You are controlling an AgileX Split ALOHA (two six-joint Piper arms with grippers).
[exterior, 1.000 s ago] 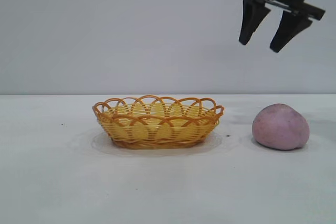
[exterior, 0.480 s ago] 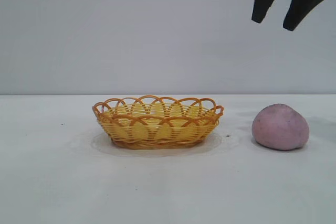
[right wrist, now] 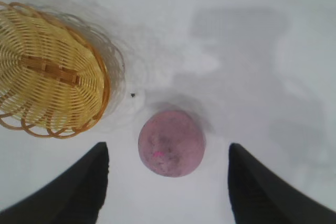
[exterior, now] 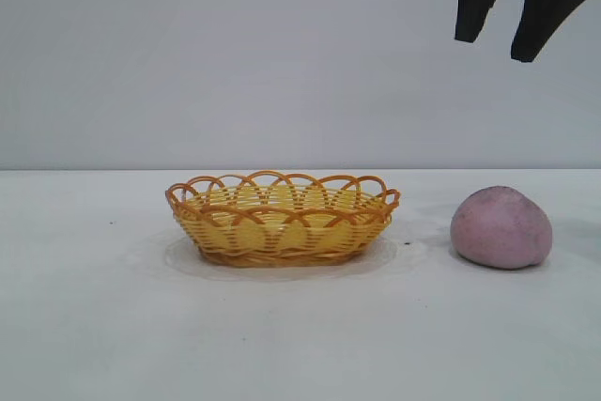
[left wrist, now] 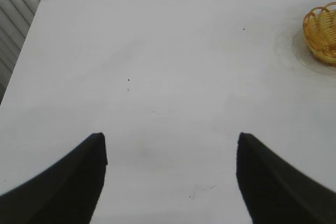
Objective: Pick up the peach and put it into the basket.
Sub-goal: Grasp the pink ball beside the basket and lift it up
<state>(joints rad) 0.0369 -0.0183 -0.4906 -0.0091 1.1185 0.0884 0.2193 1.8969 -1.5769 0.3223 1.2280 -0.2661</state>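
Exterior view shows your right gripper (exterior: pixel 500 33) high above the table (exterior: pixel 94 326), its two dark fingers spread apart and empty. Against the picture a second ago, it has risen toward the top edge and shifted sideways to stand nearly over the peach (exterior: pixel 500 227); against the picture half a second ago it sits marginally lower. Peach and basket (exterior: pixel 282 220) have not moved. My judgement: you are lining up for the pick, with the descent not yet begun.

The peach rests on the table at the right, clearly apart from the basket, which stands near the middle and holds nothing.

Your right wrist view confirms the alignment: the peach (right wrist: pixel 171 142) lies between the two open fingers (right wrist: pixel 68 190), with the basket (right wrist: pixel 50 77) off to one side. The tool points steeply downward.

Your left gripper (left wrist: pixel 170 182) is parked over bare table, fingers apart, holding nothing, the basket (left wrist: pixel 323 32) only at the frame's edge.
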